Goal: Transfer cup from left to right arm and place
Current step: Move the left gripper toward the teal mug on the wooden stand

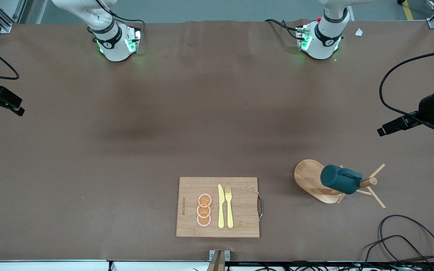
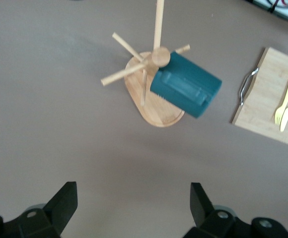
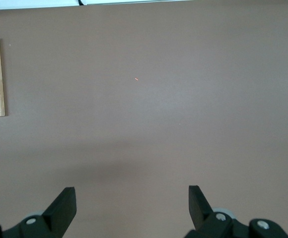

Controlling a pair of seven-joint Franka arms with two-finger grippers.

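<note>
Looking down across a brown counter [image 1: 126,150], nearest the front camera lies a wooden cutting board [image 1: 239,222] with a metal handle [image 1: 260,206] on the edge toward the left arm's end. On it sit three orange slices [image 1: 204,210] in a row, with a yellow knife [image 1: 221,206] and a yellow fork [image 1: 229,207] side by side next to them.

At about three o'clock from the board, toward the left arm's end, stands a wooden mug tree [image 1: 311,180] with an oval base and thin pegs sticking out. The cup [image 1: 340,179], dark teal and ribbed, hangs on the tree tilted on its side, its handle uppermost.

Black cables [image 1: 401,241] loop at the counter's near corner by that end.

The left hand [image 2: 134,208] hovers over bare counter near the mug tree, fingers [image 2: 64,203] spread wide, holding nothing; from its wrist view the cup sits at about twelve o'clock.

The right hand [image 3: 132,210] hangs over bare counter at the right arm's end, also spread wide and empty, with only a corner of the board in its view.

Farthest off, the two arm bases stand at twelve o'clock along the counter's edge.
</note>
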